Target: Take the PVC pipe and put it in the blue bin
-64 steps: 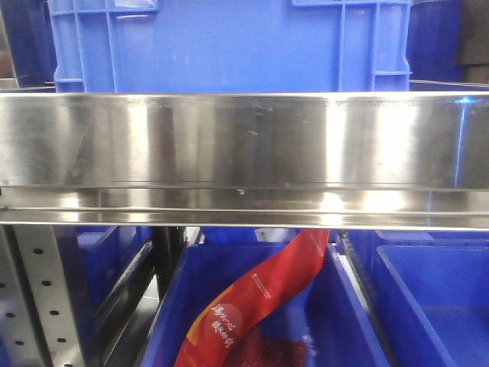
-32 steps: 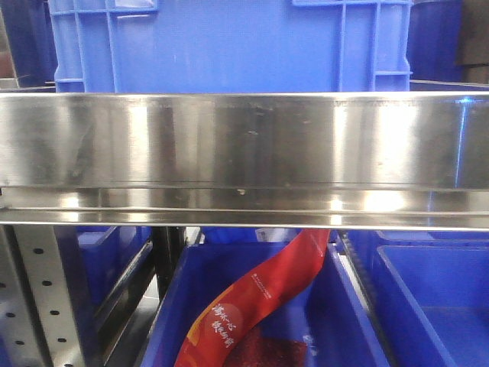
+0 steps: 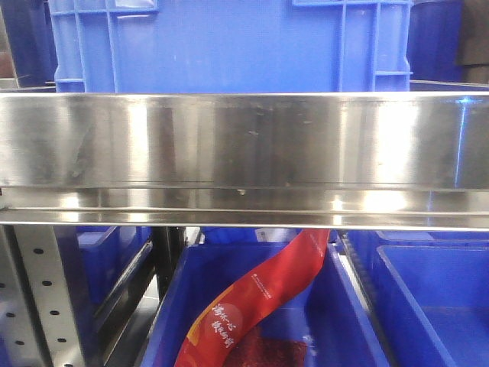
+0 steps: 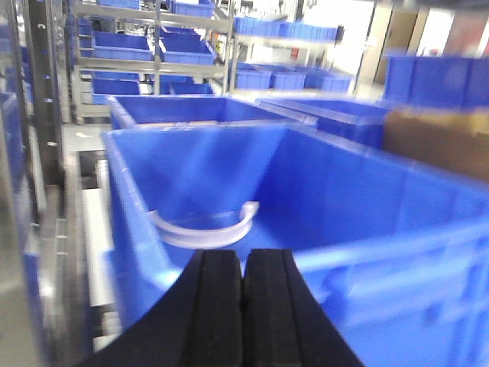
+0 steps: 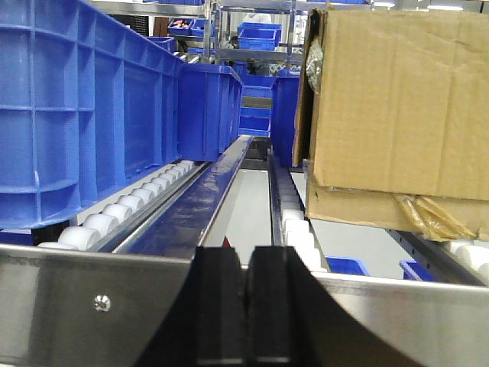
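Left pincer (image 4: pixel 243 267) showing at bottom of left wrist view, black fingers (image 4: pixel 216 287) pressed together, nothing between them, hovering at near rim of blue bin (image 4: pixel 344 199); PVC pipe (image 4: pixel 205 226) lying inside that bin on the floor near the left wall, white half-ring arc curving open side away from camera, one end with a small turned-out tab, apart from the pincer, slightly blurred. More blue bins (image 4: pixel 164 50) sitting on racks behind, brown cardboard edge (image 4: pixel 435 141) showing at right past the bin. Right pincer (image 5: pixel 246 306) sitting low in right wrist view, fingers closed against each other, gripping nothing, in front of a steel rail (image 5: pixel 92 298) with one screw; pointing down a roller lane (image 5: pixel 145 195) between a row of blue crates (image 5: pixel 76 107) on left and a cardboard box (image 5: pixel 401 107) on right, box resting on rollers, torn tape hanging at its lower edge. Front view filling with a shiny steel shelf beam (image 3: pixel 244 153), a large blue crate (image 3: pixel 229 46) standing on top behind it, a lower blue tub (image 3: pixel 336 306) underneath holding a red printed pouch (image 3: pixel 256 306) leaning diagonally, perforated upright post (image 3: pixel 42 298) at lower left; neither arm nor pipe showing in this view
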